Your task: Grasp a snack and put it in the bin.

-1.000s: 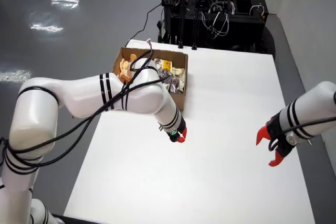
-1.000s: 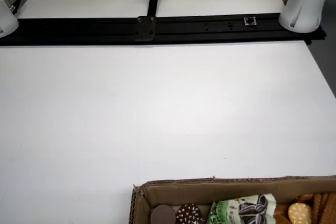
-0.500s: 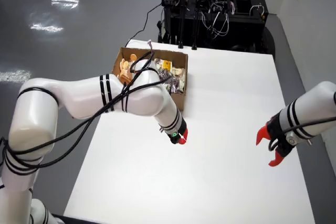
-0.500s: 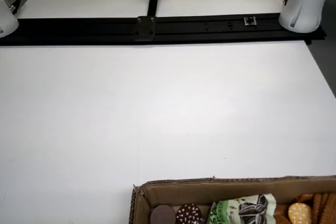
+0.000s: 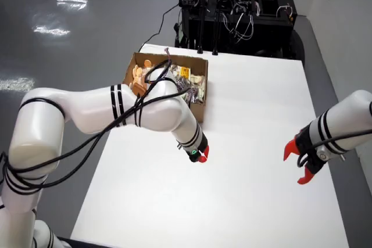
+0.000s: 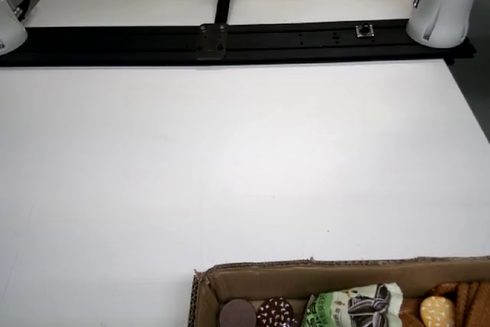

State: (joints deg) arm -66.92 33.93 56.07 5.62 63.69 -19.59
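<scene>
A glossy grey floor and a black equipment rack full of cables lie behind a broad white rectangular desk [image 5: 256,143], which is bare apart from one box. The large white working arm with black bands [image 5: 116,108] reaches in from the left of the main view, and its red-tipped end effector [image 5: 199,154] points down just above the desk, near the middle. How far it is open cannot be told, since the tips are bunched and partly hidden behind the wrist; nothing is seen in it. A second white arm with red fingers [image 5: 302,164] hangs at the right edge, well apart. The open brown cardboard box [image 5: 200,107] sits at the far left of the desk, just beyond the working arm's forearm, so that arm is clearly the nearer one. Inside the box lie the snacks: a green and white packet [image 6: 354,305], round chocolate biscuits [image 6: 277,313] and orange wafers [image 5: 138,76]. No loose snack shows on the desk in either view, so the next pick appears to have no target, and nothing blocks the way.
</scene>
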